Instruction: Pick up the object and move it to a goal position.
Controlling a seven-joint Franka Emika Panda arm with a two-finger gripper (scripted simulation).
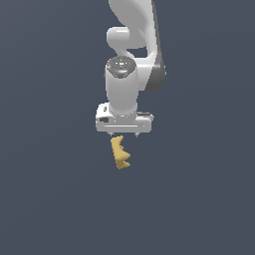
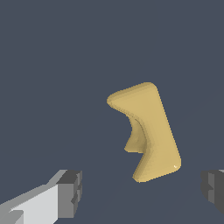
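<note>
The object (image 1: 120,153) is a small mustard-yellow elongated lump with notches along one side. In the exterior view it lies just below my white gripper (image 1: 124,134). In the wrist view the object (image 2: 151,131) lies on the dark grey surface, between and beyond the two fingers. My gripper (image 2: 141,192) is open, with its grey pads (image 2: 70,192) far apart, wider than the lump. Neither pad touches the object. The gripper holds nothing.
A plain dark grey surface (image 1: 50,199) fills both views. My white arm (image 1: 132,45) rises above the gripper. No other objects or goal marker show.
</note>
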